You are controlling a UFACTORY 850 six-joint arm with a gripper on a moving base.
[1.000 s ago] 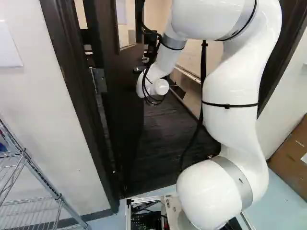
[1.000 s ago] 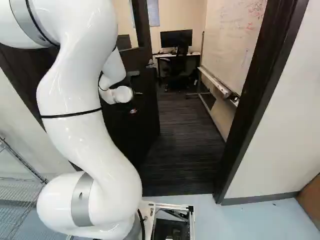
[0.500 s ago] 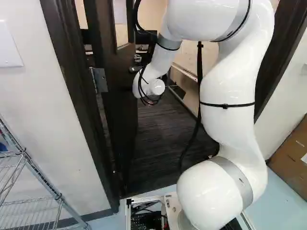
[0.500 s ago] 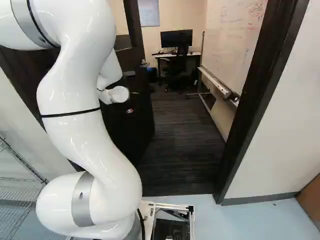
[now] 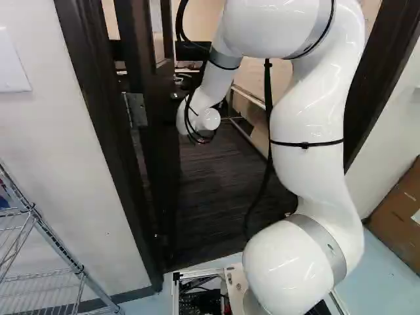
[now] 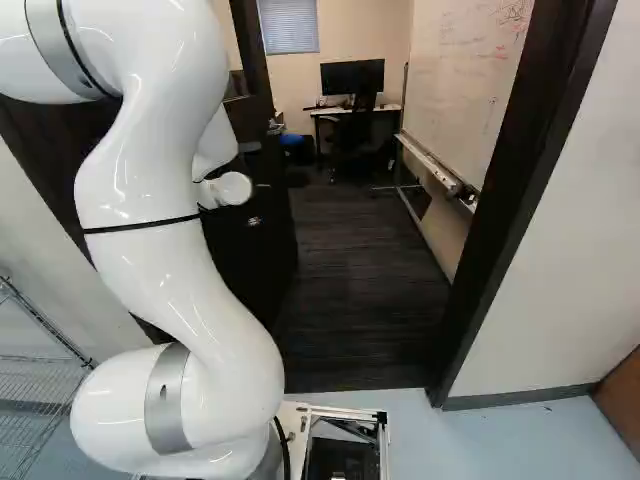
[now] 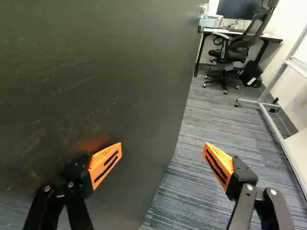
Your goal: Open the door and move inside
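The dark door [image 5: 157,151] stands swung inward on its left hinge, leaving a wide doorway in both base views. My arm's wrist [image 5: 209,119] is beside the door's face and hides the gripper in the base views. In the wrist view the gripper [image 7: 162,147] is open, with nothing held between its orange pads. One finger is close in front of the door's face [image 7: 96,62]; contact cannot be told. The other finger is out past the door's free edge, over the carpet. A metal latch part [image 7: 203,14] shows on that edge.
Dark frame posts [image 6: 530,190] flank the doorway. Inside are carpet [image 6: 365,290], a desk with a monitor [image 6: 352,77], a chair [image 7: 230,52] and a whiteboard on a wheeled stand [image 6: 460,90]. A wire rack [image 5: 39,243] stands left, a brown box [image 5: 400,216] right.
The door has swung farther inward, its free edge shifting left in both base views. My arm has moved the same way, its wrist staying beside the door. The base has not moved.
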